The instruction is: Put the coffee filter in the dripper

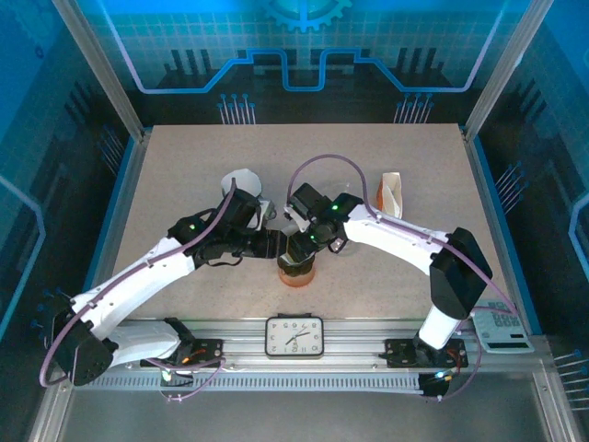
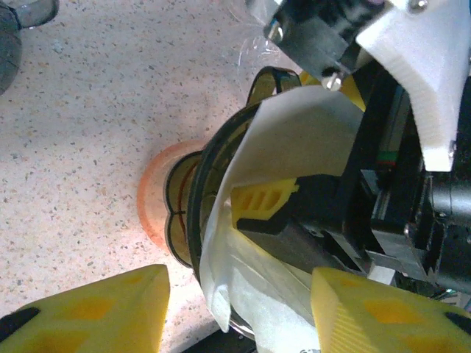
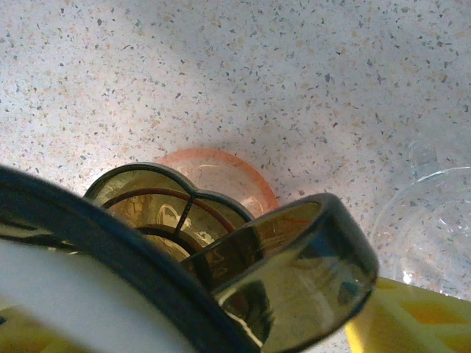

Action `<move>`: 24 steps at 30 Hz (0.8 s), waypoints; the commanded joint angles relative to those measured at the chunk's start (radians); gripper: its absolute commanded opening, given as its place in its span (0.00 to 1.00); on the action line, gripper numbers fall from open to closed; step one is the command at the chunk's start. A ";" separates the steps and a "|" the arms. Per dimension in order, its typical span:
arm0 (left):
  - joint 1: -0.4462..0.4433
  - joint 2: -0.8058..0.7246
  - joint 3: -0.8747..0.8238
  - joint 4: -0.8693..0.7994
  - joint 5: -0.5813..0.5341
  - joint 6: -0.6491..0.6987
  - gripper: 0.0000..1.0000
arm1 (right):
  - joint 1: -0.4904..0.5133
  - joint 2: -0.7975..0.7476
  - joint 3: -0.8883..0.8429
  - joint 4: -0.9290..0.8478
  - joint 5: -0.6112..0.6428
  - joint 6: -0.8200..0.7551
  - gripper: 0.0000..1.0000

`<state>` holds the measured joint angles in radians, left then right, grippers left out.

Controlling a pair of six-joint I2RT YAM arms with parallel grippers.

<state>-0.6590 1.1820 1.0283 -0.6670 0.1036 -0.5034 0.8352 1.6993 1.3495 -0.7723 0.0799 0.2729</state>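
Your left gripper (image 2: 239, 312) hangs with its yellow fingers (image 2: 96, 309) spread apart, gripping nothing. Your right gripper (image 2: 294, 213) presses inside the white coffee filter (image 2: 302, 132), which sits in the dripper (image 3: 294, 272); its grip is unclear.

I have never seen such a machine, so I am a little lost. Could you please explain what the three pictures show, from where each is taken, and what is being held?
The overhead picture shows two white robot arms bolted at the table's near edge, meeting over a dark dripper on an orange base. Each of the other two pictures comes from a camera on one wrist. In the left wrist view, the right gripper, with yellow fingers, presses a white coffee filter into the dripper, while the left gripper stands open above and beside it. The right wrist view shows the dripper's handle up close. A folded paper and a clock also lie nearby.
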 commanded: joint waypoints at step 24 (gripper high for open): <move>0.013 0.021 -0.037 -0.006 0.048 -0.004 0.29 | 0.033 0.037 0.005 -0.007 0.052 0.015 0.71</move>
<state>-0.6460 1.2163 1.0111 -0.6537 0.1295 -0.5186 0.8509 1.7061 1.3499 -0.7761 0.1238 0.2733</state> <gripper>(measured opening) 0.285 0.708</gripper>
